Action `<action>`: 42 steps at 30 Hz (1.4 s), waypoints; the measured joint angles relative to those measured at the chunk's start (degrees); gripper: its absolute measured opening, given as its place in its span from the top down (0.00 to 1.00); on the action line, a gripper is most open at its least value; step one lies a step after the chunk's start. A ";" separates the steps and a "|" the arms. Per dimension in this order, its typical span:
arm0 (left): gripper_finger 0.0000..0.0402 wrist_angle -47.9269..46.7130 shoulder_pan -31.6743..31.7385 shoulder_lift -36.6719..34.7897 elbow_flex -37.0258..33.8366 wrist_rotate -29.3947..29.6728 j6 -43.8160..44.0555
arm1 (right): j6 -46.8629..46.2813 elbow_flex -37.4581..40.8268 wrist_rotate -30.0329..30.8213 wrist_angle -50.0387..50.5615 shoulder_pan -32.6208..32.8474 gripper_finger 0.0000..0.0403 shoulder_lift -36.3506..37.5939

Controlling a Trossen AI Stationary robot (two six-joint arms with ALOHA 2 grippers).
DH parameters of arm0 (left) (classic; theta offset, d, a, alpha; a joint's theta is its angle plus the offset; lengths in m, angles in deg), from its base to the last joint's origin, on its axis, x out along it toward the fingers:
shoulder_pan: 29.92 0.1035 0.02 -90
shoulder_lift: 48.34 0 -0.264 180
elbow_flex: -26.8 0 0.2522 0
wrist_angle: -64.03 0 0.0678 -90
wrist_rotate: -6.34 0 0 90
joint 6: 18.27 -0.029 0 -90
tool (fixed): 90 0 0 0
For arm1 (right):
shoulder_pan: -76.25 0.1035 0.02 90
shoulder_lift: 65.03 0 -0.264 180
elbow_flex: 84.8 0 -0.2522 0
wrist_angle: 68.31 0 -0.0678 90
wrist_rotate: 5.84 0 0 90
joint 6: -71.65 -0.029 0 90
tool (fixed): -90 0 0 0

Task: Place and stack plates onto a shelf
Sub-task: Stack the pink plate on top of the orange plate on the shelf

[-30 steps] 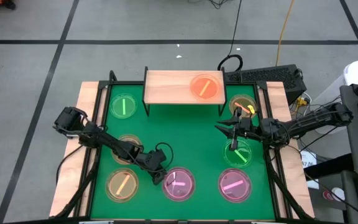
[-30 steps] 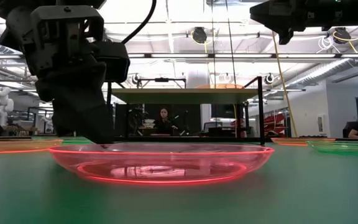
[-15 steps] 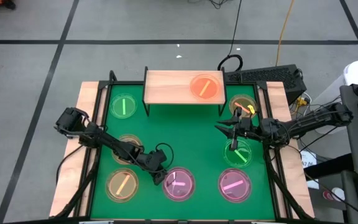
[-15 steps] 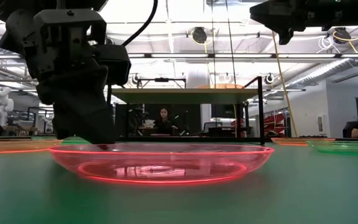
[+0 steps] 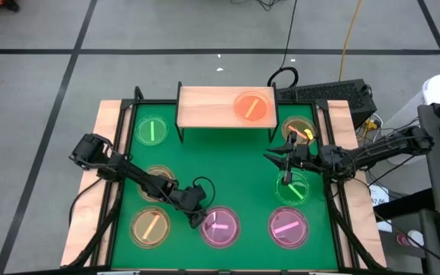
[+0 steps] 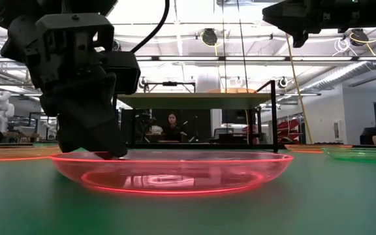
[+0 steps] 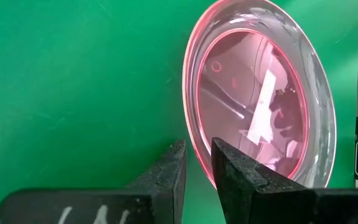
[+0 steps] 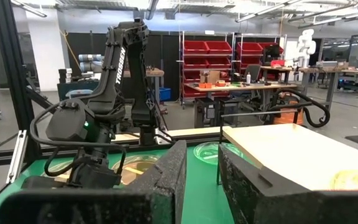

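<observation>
My left gripper [image 5: 198, 217] is down at the left rim of a pink plate [image 5: 220, 227] near the table's front; in the left wrist view [image 7: 197, 152] its fingers straddle that rim with a narrow gap. My right gripper [image 5: 275, 157] hovers in the air above a green plate [image 5: 292, 187], slightly open and holding nothing [image 8: 202, 155]. An orange plate [image 5: 252, 106] lies on the right end of the wooden shelf [image 5: 205, 107]. Other plates lie flat on the green table: green [image 5: 152, 131], amber [image 5: 297, 131], amber [image 5: 150, 226], pink [image 5: 288, 227], and one amber [image 5: 157, 183] partly under the left arm. My left gripper straddles the pink plate's rim [image 7: 191, 134] on the side toward the table's left. One finger [image 7: 232, 168] is inside the plate, the other [image 7: 171, 168] outside. The fingers come slanting down from the table's left. The plate's bottom [image 6: 168, 186] rests on the table.
The shelf stands on thin black legs [image 6: 273, 117] at the table's far edge, its left and middle parts bare. A black frame [image 5: 121, 122] and wooden borders edge the green table [image 5: 228, 168]. A person [image 6: 172, 127] sits in the room beyond the table.
My left gripper has sunk a little and shifted slightly toward the table's right, onto the pink plate's left rim. The right arm has kept still.
</observation>
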 joint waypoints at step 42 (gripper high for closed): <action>0.98 10.30 19.33 -15.92 4.75 -12.20 -19.48 | 10.53 0.00 0.01 6.46 9.43 0.80 14.84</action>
